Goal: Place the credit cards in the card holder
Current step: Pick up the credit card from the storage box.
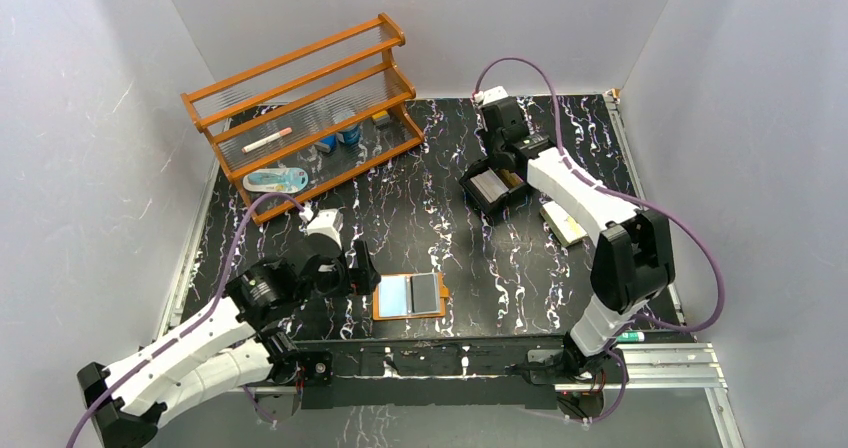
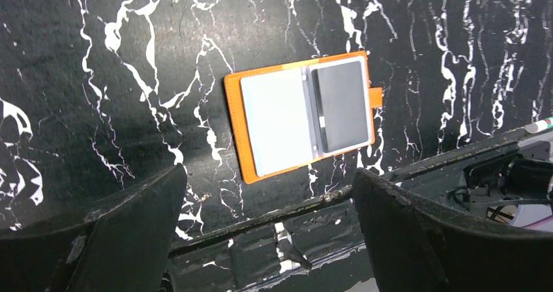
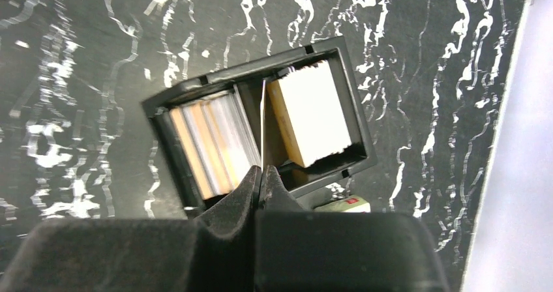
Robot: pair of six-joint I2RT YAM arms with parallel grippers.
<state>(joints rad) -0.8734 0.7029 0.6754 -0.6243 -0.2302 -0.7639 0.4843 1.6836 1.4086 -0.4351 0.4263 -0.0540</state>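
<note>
The card holder [image 1: 410,295] [image 2: 303,119] lies open and flat near the table's front edge, an orange booklet with clear sleeves. Just left of it hovers my left gripper [image 1: 362,271] [image 2: 269,175], open with nothing between its fingers. The credit cards stand edge-on in a black two-compartment tray [image 1: 470,181] [image 3: 261,67] at the back right: one stack [image 3: 212,139] in the left compartment, another [image 3: 310,113] in the right. My right gripper [image 1: 500,173] [image 3: 261,171] is over the tray, shut on a single thin card [image 3: 263,122] that stands edge-on above the divider.
An orange shelf rack [image 1: 310,98] holding small items stands at the back left. A cream oblong box with a red mark [image 1: 563,223] [image 3: 342,204] lies right of the tray. A pen [image 1: 632,336] rests by the right arm's base. Metal rails edge the table.
</note>
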